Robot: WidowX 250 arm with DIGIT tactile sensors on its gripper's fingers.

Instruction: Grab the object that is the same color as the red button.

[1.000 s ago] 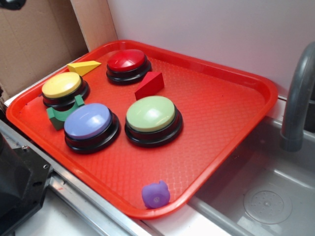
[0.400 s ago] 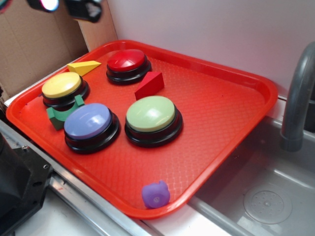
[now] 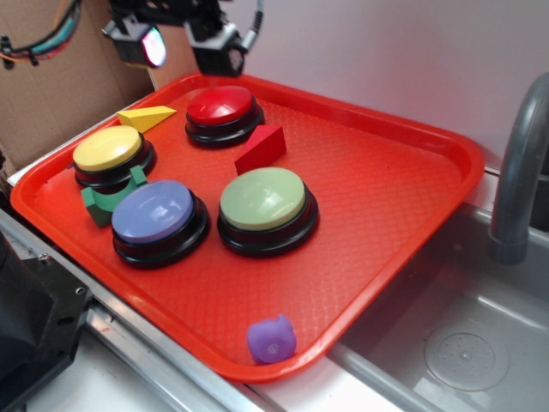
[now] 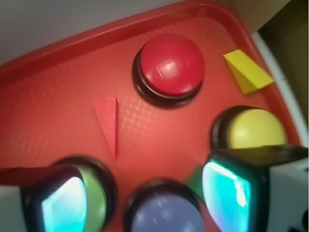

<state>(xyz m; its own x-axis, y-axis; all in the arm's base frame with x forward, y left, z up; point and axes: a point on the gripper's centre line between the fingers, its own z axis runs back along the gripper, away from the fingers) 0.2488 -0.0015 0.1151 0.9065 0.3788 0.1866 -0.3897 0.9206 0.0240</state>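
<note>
Cardboard panel (image 3: 51, 77) at far left behind the tray, cables hanging at its top edge. Red tray (image 3: 403, 163) takes up most of the exterior view, tilted diagonally, resting on a metal surface (image 3: 129, 339).

Left end of the tray: yellow button (image 3: 107, 148) on a black base, green arch-shaped block (image 3: 101, 202) touching its near side, yellow wedge (image 3: 146, 117) just behind it near the rim. Blue button (image 3: 154, 211) sits in front, close beside the green arch.

Gripper (image 3: 176, 39) hangs above the tray's back-left rim, holding nothing — fingers spread, as the wrist view shows with one glowing pad (image 4: 65, 205) at lower left and the other at lower right, wide apart.

Red button (image 3: 221, 106) is just below and right of the gripper, near the back rim. Red wedge block (image 3: 262, 148) lies on the tray just right-front of the red button, not touching it, between that button and the green button (image 3: 262, 199). In the wrist view the red wedge block (image 4: 108, 121) is left of the red button (image 4: 171, 63), thin end pointing down toward the camera, free of both fingers.

Purple toy (image 3: 272, 339) — small, rounded — sits at the tray's near rim, well apart from the rest. Sink basin (image 3: 463, 343) and grey faucet (image 3: 519, 163) at far right.
</note>
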